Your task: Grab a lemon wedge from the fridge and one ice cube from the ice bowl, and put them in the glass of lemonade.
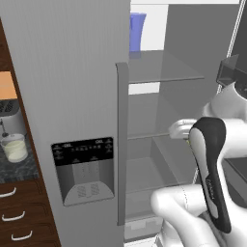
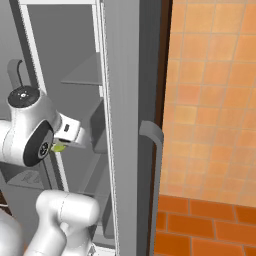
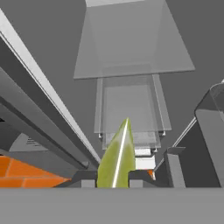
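My gripper (image 3: 113,178) is shut on the lemon wedge (image 3: 117,155), a small yellow-green piece that sticks up between the two dark fingertips. From the right base, the lemon wedge (image 2: 58,147) shows under the white hand, just in front of the open fridge (image 2: 90,75) compartment. The fridge's left door with its black dispenser (image 1: 83,166) is closed. The glass of lemonade (image 1: 15,148) stands on the dark counter at the far left. The ice bowl is out of view.
Glass shelves (image 1: 161,67) cross the open fridge compartment, with a blue container (image 1: 137,31) on the top one. The open right door (image 2: 127,125) with its long handle (image 2: 155,165) stands close beside the hand. Wooden drawers (image 1: 19,212) sit below the counter.
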